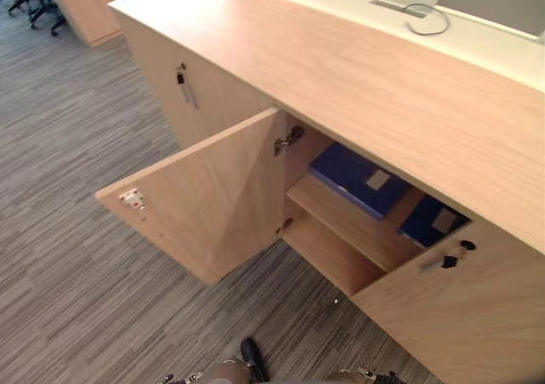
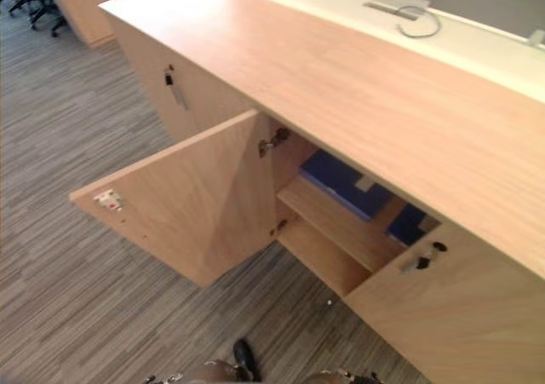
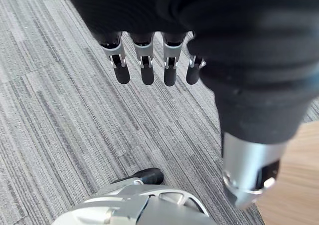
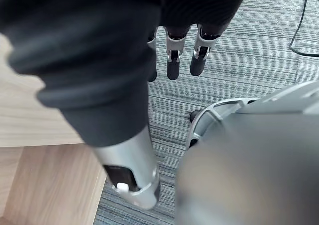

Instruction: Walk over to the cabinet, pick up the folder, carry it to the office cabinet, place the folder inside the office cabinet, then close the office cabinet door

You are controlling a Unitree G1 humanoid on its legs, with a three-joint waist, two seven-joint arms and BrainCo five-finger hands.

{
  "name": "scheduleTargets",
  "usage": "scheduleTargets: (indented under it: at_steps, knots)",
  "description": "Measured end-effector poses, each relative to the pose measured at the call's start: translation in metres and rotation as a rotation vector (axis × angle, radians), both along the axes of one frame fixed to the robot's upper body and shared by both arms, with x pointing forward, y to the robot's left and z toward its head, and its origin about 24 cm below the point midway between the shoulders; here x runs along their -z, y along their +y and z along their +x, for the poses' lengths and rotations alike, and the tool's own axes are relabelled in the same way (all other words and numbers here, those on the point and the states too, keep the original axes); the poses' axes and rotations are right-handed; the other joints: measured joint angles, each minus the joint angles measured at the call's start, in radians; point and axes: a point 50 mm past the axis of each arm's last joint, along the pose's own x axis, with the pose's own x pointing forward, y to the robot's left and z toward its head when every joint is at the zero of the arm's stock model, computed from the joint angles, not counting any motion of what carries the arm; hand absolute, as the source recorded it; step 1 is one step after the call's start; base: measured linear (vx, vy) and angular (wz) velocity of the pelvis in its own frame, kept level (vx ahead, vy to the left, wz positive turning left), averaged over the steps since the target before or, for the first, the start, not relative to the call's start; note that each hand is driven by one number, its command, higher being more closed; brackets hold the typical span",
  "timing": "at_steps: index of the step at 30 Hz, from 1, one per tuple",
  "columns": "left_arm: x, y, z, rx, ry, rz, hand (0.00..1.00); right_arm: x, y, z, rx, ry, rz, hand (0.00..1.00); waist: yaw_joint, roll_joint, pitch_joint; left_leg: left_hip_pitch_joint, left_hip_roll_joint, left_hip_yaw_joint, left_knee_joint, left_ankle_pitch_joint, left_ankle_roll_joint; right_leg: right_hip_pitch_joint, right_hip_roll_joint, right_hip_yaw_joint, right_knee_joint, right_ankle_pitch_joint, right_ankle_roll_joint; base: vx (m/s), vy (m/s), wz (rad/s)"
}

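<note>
**Office cabinet door stood wide, folder shelved inside**

The office cabinet (image 1: 358, 69) was pictured with its left door (image 1: 204, 201) swung wide over the carpet floor (image 1: 68, 146). A blue folder (image 1: 358, 180) was seen lying flat on the upper shelf (image 1: 345, 220) inside. A second blue folder (image 1: 433, 220) lay just beside it, partly hidden behind the closed right door (image 1: 460, 316). Which of the two was the carried one could not be told. The left hand (image 3: 144, 68) and the right hand (image 4: 172, 63) were shown hanging over the floor, fingers loose and straight, nothing held in either.

With the folder judged to be stowed, closing the door was taken to be the step in hand. It would best be done with flat fingers laid on the door's outer face, near the free edge by the latch plate (image 1: 131, 199). That spot lay well away from the hinge (image 1: 288, 140), where least force would be needed. A steady sweep was advised, followed by a final press until the edge sat flush with the right door.
</note>
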Motion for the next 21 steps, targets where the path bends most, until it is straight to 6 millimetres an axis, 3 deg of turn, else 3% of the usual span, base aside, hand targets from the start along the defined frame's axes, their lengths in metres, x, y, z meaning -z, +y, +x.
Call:
scheduleTargets:
  at_steps: [1,15,21]
  knots:
    - [0.0,0.0,-0.001,0.006,0.004,0.002,0.0,0.0,0.0,0.001,-0.001,-0.002,0.0,0.0,-0.001,0.001,0.002,0.009,-0.005,-0.013,-0.037,0.022,0.001,0.002,0.006,-0.009,-0.004,-0.003,-0.005,-0.09,0.039,0.23]
    - [0.002,-0.001,-0.01,0.019,0.031,0.006,0.0,-0.001,0.002,0.006,-0.059,-0.009,-0.008,0.0,0.016,-0.001,0.004,0.004,-0.002,-0.028,-0.039,0.025,0.003,-0.002,0.021,0.021,-0.004,-0.004,-0.007,-0.03,-0.011,0.03]
    - [0.0,0.004,-0.01,-0.105,-0.008,-0.014,0.0,0.001,0.003,0.001,-0.063,0.009,0.006,0.0,0.028,-0.013,-0.002,-0.034,0.021,-0.064,-0.033,0.048,0.007,-0.014,0.059,0.008,-0.015,-0.014,-0.024,0.0,-0.055,0.15]
